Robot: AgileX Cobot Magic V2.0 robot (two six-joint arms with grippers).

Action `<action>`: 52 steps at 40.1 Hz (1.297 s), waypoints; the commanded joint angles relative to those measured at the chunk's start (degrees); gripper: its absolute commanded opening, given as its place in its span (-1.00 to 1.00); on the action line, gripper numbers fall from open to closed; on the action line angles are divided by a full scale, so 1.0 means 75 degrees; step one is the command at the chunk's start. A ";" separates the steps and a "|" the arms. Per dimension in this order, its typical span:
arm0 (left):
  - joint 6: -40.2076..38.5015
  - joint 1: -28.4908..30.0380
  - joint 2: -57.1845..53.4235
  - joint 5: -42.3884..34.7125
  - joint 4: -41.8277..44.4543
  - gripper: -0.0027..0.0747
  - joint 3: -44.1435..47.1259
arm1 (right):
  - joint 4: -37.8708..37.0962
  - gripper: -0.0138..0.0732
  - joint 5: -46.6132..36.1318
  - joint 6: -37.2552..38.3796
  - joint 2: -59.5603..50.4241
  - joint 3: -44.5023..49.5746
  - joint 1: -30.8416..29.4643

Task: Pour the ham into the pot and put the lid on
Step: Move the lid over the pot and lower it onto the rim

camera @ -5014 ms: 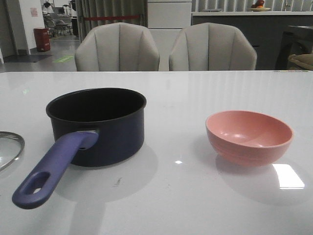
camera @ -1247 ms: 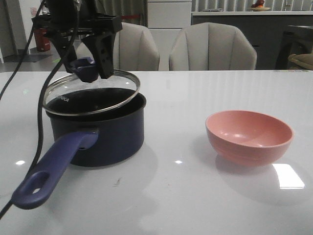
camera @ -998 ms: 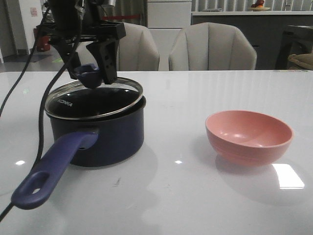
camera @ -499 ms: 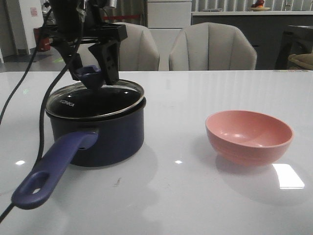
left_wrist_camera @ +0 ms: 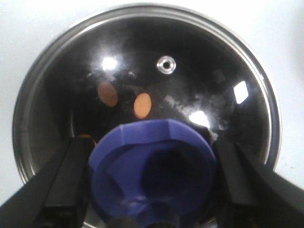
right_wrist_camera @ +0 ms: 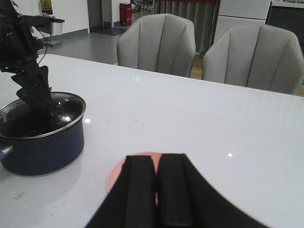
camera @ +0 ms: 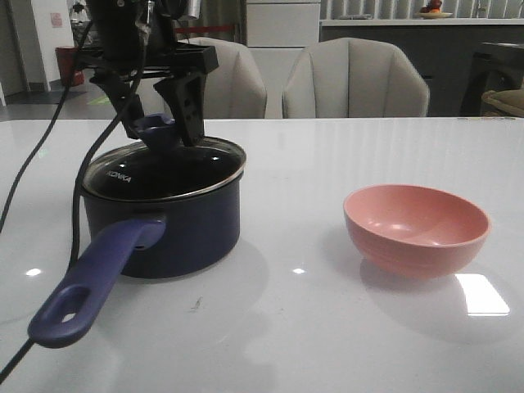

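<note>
The dark navy pot [camera: 168,225] stands left of centre, its purple-blue handle [camera: 90,278] pointing toward the table's front edge. The glass lid [camera: 176,172] rests on the pot's rim. My left gripper [camera: 158,131] is shut on the lid's blue knob [left_wrist_camera: 152,175], with one black finger [left_wrist_camera: 64,183] on each side. Through the glass, orange-pink ham [left_wrist_camera: 142,105] lies on the pot's bottom. My right gripper [right_wrist_camera: 157,159] is shut and empty, held back on the near side of the pink bowl [right_wrist_camera: 116,173]. The pot [right_wrist_camera: 42,142] and the left gripper [right_wrist_camera: 35,90] also show in the right wrist view.
The pink bowl [camera: 417,229] sits empty on the right of the white table [camera: 311,327]. The left arm's black cable [camera: 45,139] hangs down past the pot's left side. Two grey chairs [camera: 356,78] stand behind the table's far edge.
My left gripper has lowered the lid from a tilt above the pot down onto its rim. Five seconds ago the lid lay at the table's left edge.
</note>
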 commanded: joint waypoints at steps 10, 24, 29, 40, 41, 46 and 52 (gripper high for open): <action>-0.0017 -0.0036 -0.0349 0.0390 0.0413 -0.39 -0.0185 | 0.0012 -0.32 -0.0666 -0.0030 0.0045 -0.0215 0.0020; -0.0017 -0.0036 -0.0583 0.0390 0.0413 -0.39 -0.0185 | 0.0012 -0.32 -0.0666 -0.0030 0.0045 -0.0215 0.0020; -0.0031 -0.0036 -0.0665 0.0390 0.0413 -0.39 -0.0185 | 0.0012 -0.32 -0.0666 -0.0030 0.0045 -0.0215 0.0020; -0.0031 -0.0036 -0.0618 0.0390 -0.0089 -0.39 -0.0153 | 0.0012 -0.32 -0.0666 -0.0030 0.0045 -0.0215 0.0020; -0.0031 -0.0036 -0.0618 0.0390 -0.0089 -0.39 -0.0118 | 0.0012 -0.32 -0.0666 -0.0030 0.0045 -0.0215 0.0020; -0.0045 -0.0036 -0.0618 0.0390 0.0184 -0.39 0.0026 | 0.0012 -0.32 -0.0666 -0.0030 0.0045 -0.0215 0.0020; -0.0041 -0.0036 -0.0618 0.0390 0.0214 -0.38 0.0108 | 0.0012 -0.32 -0.0666 -0.0030 0.0045 -0.0215 0.0020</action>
